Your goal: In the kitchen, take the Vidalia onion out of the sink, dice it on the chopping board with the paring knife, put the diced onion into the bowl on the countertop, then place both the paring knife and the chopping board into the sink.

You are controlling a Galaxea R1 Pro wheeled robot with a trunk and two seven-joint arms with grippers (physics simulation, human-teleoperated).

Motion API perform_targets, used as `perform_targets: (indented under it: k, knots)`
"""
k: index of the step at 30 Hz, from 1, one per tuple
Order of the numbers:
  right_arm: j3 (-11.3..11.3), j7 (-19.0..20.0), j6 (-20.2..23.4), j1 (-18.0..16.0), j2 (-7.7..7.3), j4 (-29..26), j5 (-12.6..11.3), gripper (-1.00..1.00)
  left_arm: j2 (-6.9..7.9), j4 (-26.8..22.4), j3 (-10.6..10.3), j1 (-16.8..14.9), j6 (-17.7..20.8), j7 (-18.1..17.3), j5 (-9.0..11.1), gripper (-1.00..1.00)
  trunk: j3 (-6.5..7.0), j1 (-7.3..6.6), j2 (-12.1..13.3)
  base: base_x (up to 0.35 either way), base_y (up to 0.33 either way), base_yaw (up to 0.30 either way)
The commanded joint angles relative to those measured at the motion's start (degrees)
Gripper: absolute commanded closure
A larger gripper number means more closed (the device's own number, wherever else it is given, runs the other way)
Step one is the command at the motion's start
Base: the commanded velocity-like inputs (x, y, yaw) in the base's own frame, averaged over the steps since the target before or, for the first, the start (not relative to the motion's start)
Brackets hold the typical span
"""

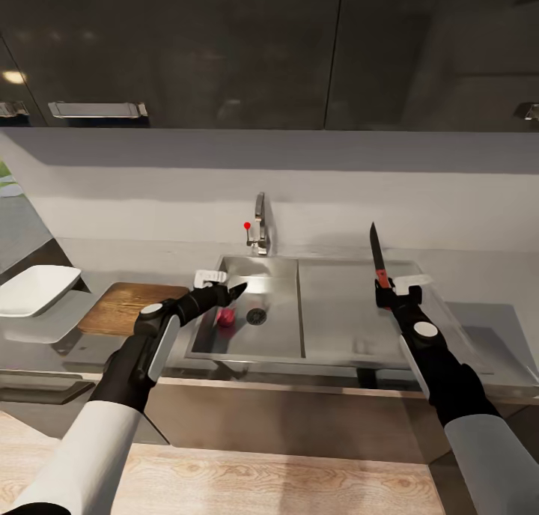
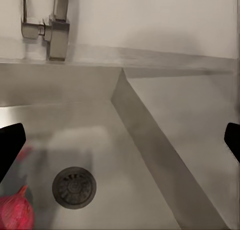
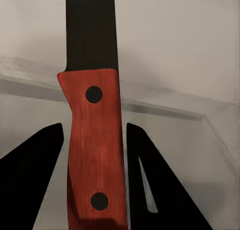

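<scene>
From the head view, the left gripper (image 1: 224, 284) hangs over the near-left part of the sink (image 1: 352, 320), fingers apart, with the onion (image 1: 224, 318) low in the basin just beside the drain (image 1: 256, 317). The right gripper (image 1: 397, 290) is clamped on the knife (image 1: 376, 254), blade pointing up over the drainer. The board (image 1: 123, 307) lies left of the sink and the bowl (image 1: 34, 288) left again, both on the countertop (image 1: 479, 275). The risk I see is the onion rolling off rounded, smooth skin if the fingers close off-centre — the basin wall close on the left leaves little room to chase it. The tap (image 1: 259, 227) stands at the far rim, well apart from both arms.

In the left wrist view the fingertips (image 2: 10, 145) are spread wide with nothing between them; the onion (image 2: 15, 212) sits off to one side rather than centred, so the approach probably needs a shift before closing. The basin's step to the drainer runs diagonally — an edge to catch on.

In the right wrist view the fingers (image 3: 30, 175) flank the red handle (image 3: 95, 150). A slack grip could let the knife tilt.
</scene>
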Motion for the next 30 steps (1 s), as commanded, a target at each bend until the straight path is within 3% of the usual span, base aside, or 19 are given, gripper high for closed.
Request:
perform_targets:
  k: [1,11,17,18,24,30]
  knots:
    - [0.15,-0.34,0.75,-0.04,-0.04,-0.42,0.46,1.00,-0.07,-0.38,0.03,-0.05,0.85,0.02,0.50,-1.00,-0.11,0.04,-0.11,0.000,0.000,0.000]
    - [0.19,-0.30,3.96,-0.04,0.06,-3.63,0.38,1.00,-0.64,-3.39,-0.01,-0.89,4.07,1.42,0.38,-1.00,-0.11,0.04,-0.11,0.000,0.000,0.000]
    - [0.23,-0.29,5.89,-0.04,0.08,-5.55,0.37,1.00,-1.93,-1.45,-0.05,-2.82,6.00,3.35,0.32,-1.00,-0.11,0.04,-0.11,0.000,0.000,0.000]
    - [0.23,-0.29,12.31,-0.04,0.08,-15.94,0.37,1.00,-2.06,3.81,-0.07,-3.60,20.13,15.94,0.32,-1.00,-0.11,0.04,-0.11,0.000,0.000,0.000]
    - [0.32,-0.29,12.32,-0.04,0.08,-15.98,0.37,1.00,-3.67,6.72,-0.18,-4.03,20.18,19.84,0.32,-1.00,-0.11,0.04,-0.11,0.000,0.000,0.000]
    - [0.32,-0.29,12.32,-0.04,0.08,-15.98,0.37,1.00,-6.25,11.30,-0.21,-5.11,19.98,28.09,0.30,-1.00,-0.11,0.04,-0.11,0.000,0.000,0.000]
